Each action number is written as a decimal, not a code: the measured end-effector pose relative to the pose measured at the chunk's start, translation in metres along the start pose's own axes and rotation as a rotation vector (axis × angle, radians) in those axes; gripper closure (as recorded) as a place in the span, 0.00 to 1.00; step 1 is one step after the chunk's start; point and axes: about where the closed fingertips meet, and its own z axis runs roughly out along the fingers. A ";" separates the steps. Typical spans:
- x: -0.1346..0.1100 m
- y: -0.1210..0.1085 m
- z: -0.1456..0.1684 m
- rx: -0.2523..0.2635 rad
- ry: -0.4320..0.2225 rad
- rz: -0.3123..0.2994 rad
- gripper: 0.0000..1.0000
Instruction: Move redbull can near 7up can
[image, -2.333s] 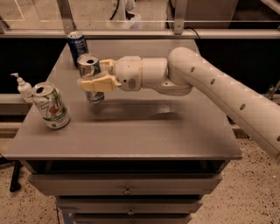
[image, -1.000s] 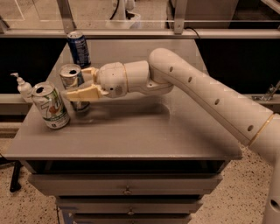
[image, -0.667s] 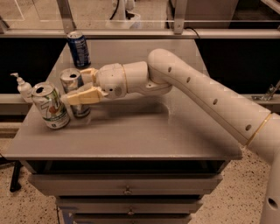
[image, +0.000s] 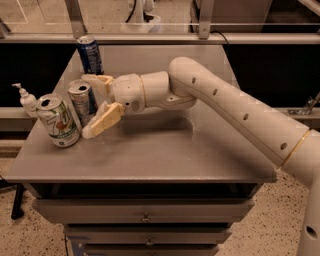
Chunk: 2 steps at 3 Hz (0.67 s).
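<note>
The redbull can (image: 81, 102), slim and silver with blue panels, stands upright on the grey table (image: 165, 145) at the left. It is right beside the 7up can (image: 56, 121), a wider white and green can, and they almost touch. My gripper (image: 90, 105) is at the redbull can's right side. Its tan fingers (image: 104, 119) are spread open, one behind the can and one in front, and no longer clamp it. The arm reaches in from the right.
A dark blue can (image: 90, 54) stands at the table's back left corner, behind the gripper. A small white pump bottle (image: 27, 100) stands on a ledge left of the 7up can. The table's left edge is close to both cans.
The gripper carried the redbull can leftward to beside the 7up can. The can now stands on the table and the fingers have spread apart from it.
</note>
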 end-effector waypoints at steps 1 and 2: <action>-0.001 -0.005 -0.024 0.037 0.018 -0.014 0.00; -0.003 -0.022 -0.073 0.115 0.055 -0.050 0.00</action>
